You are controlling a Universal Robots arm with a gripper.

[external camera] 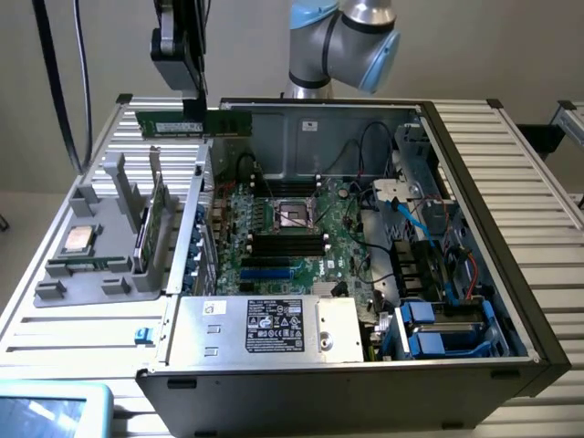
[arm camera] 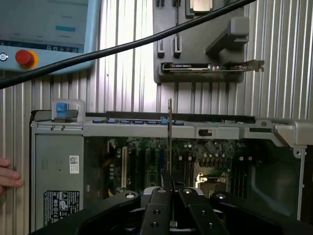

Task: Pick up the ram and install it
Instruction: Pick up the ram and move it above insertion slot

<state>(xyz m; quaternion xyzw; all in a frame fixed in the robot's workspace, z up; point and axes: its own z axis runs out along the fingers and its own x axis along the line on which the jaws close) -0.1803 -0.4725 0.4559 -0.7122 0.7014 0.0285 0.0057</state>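
Above the case [external camera: 347, 137] wall, on the exterior view's left, the tool [external camera: 193, 109] is clamped on the ram [external camera: 228, 121], which hangs level, well apart from the slots [external camera: 288, 242]. A small tilt in the grip could make it miss the slot and jam

Plain pale wall [external camera: 474, 55] behind scene, beige-grey, smooth, without pattern. Worktop [external camera: 538, 182] built of ribbed silver aluminium profiles, many parallel grooves; same ribbed worktop [arm camera: 132, 88] seen in wrist view. Pale floor [external camera: 23, 219] beyond worktop edge at exterior view's left. Black cables [external camera: 57, 82] hang in front of wall at exterior view's left. Piece of silver metal frame [external camera: 570, 123] at exterior view's far right. Light soft, even; shadows weak; faint shine on ribs.
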